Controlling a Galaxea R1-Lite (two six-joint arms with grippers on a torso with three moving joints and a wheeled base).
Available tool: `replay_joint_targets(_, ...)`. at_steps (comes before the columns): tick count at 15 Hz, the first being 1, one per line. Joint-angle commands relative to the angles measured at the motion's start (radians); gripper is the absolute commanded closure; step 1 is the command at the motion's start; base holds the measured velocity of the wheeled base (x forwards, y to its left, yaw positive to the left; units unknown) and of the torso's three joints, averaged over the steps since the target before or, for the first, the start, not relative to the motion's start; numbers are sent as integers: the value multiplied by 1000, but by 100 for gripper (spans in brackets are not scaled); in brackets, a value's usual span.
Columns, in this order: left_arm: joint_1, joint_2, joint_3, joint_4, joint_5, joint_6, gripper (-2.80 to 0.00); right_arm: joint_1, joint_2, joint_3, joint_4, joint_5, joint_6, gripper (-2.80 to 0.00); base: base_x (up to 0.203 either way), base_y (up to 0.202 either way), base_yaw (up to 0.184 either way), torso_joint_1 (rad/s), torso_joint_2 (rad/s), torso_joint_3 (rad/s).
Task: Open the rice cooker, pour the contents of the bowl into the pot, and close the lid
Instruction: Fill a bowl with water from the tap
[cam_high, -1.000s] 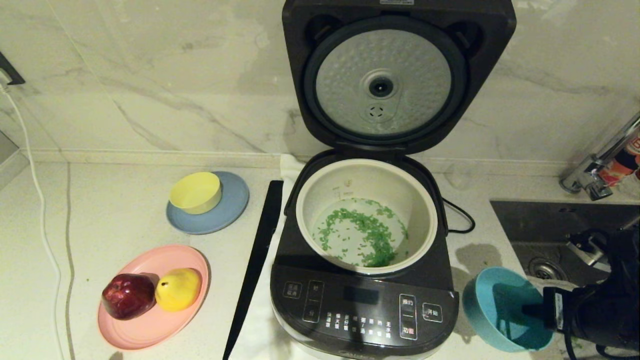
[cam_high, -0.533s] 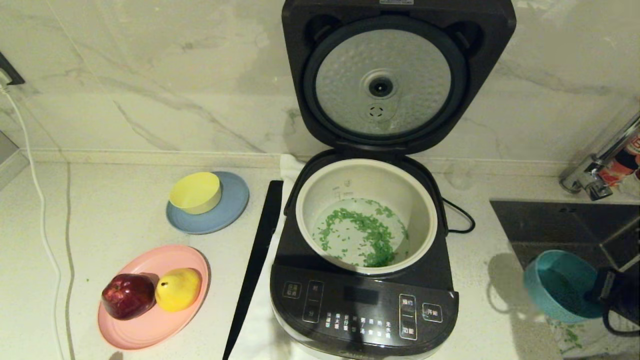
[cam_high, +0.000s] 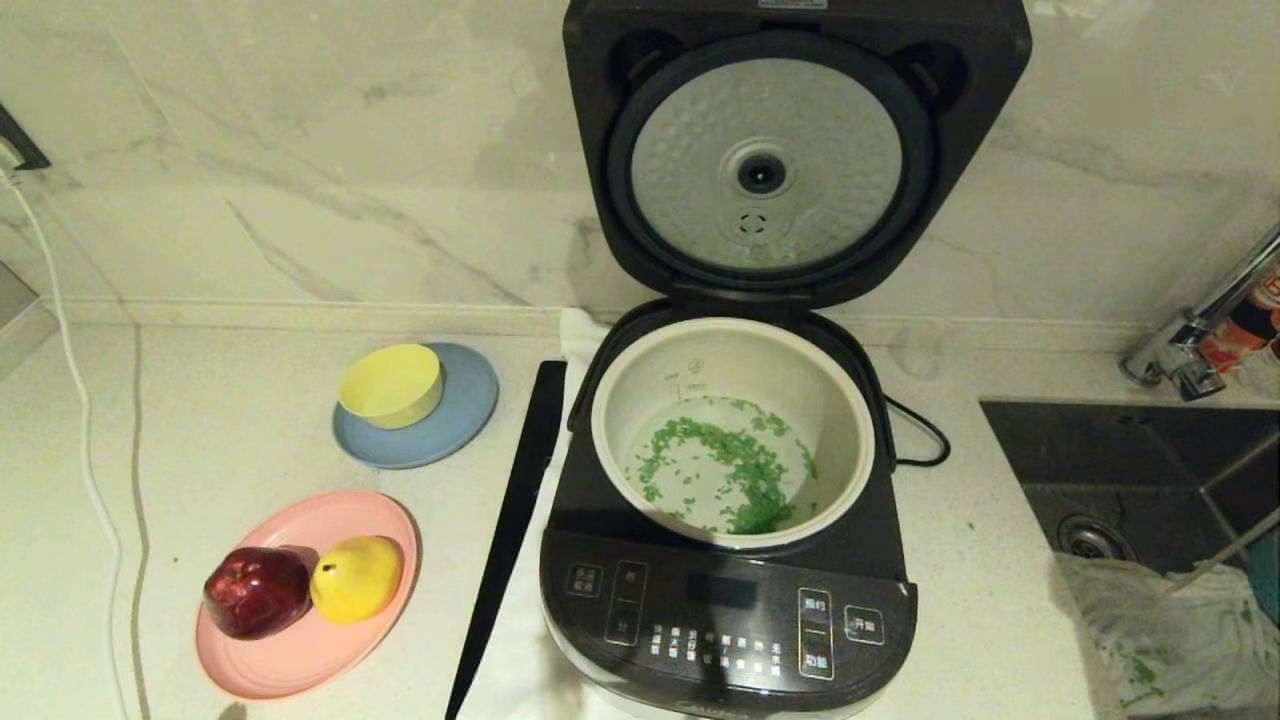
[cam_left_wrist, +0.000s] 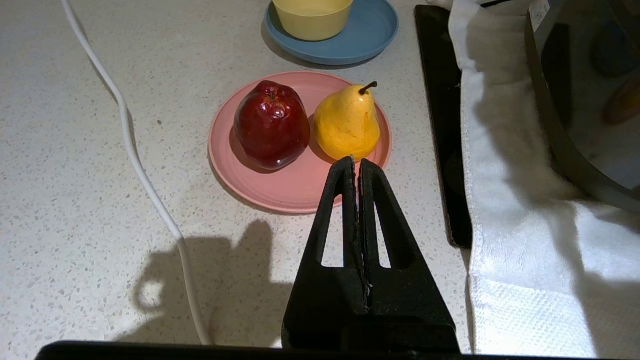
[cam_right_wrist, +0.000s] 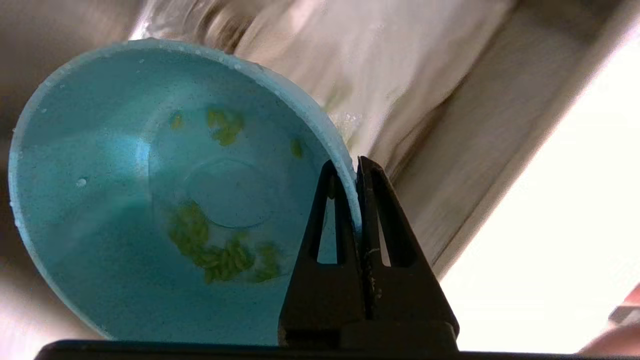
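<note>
Since a moment ago, the right gripper (cam_right_wrist: 356, 167) has left the head view and its teal bowl (cam_right_wrist: 150, 200) nearly so; its jaws pinch the bowl's rim, green bits clinging inside. Chopped green lies in the cream pot (cam_high: 733, 345) of the rice cooker (cam_high: 728, 610), lid (cam_high: 795, 150) upright. Fingers pressed together, the left gripper (cam_left_wrist: 357, 162) hovers by a pink plate (cam_left_wrist: 295, 187).

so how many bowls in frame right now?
2. A yellow bowl sits on the blue plate left of the rice cooker. The teal bowl shows in the right wrist view and as a sliver at the head view's right edge, its rim pinched by the right gripper.
</note>
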Motion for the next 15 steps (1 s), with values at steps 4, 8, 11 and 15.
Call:
replay_joint_targets(4,0,-1,3,0,0,1,0,-120,218,-174,-10,33,11,0,0,0,0,0,0,0)
replay_joint_targets(8,0,0,3,0,0,0,0,-120,261,-219,-5,51,19,0,0,0,0,0,0,0)
replay_joint_targets(11,0,-1,3,0,0,-1,0,-107,268,-240,-5,72,22,0,0,0,0,0,0,0)
replay_joint_targets(15,0,0,3,0,0,-1,0,-84,293,-281,-11,72,60,0,0,0,0,0,0,0)
